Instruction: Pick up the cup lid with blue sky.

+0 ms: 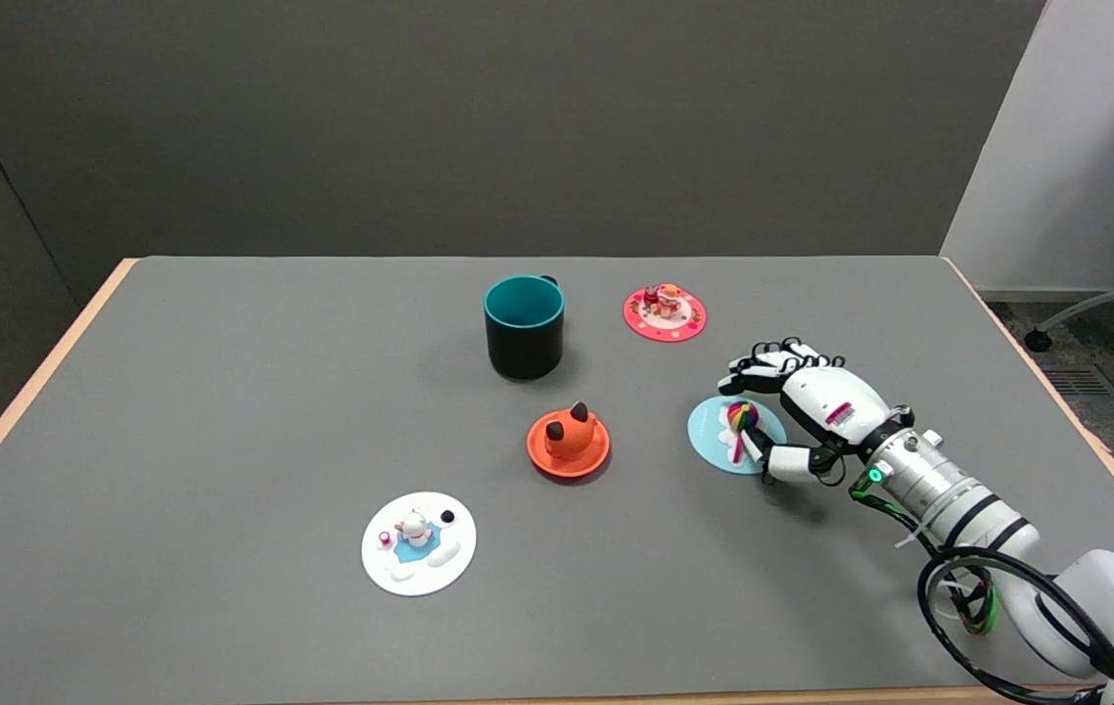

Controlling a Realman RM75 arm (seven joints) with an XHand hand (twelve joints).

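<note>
The sky-blue cup lid (714,433) lies flat on the grey table (224,392), right of centre. On its top stands a rainbow lollipop knob (741,417) with white cloud shapes. My right hand (797,411) hovers over the lid's right half, coming in from the lower right. Its fingers (763,360) are spread just beyond the lid's far edge and its thumb (780,463) lies by the near right edge. Nothing is held; the lid's near right part is hidden under the thumb. I cannot tell whether the thumb touches the lid.
An orange lid with a fox figure (568,443) sits left of the blue one. A teal-lined dark mug (525,328) stands behind it, a pink lid (665,313) further back right, a white lid with a blue patch (419,542) near the front.
</note>
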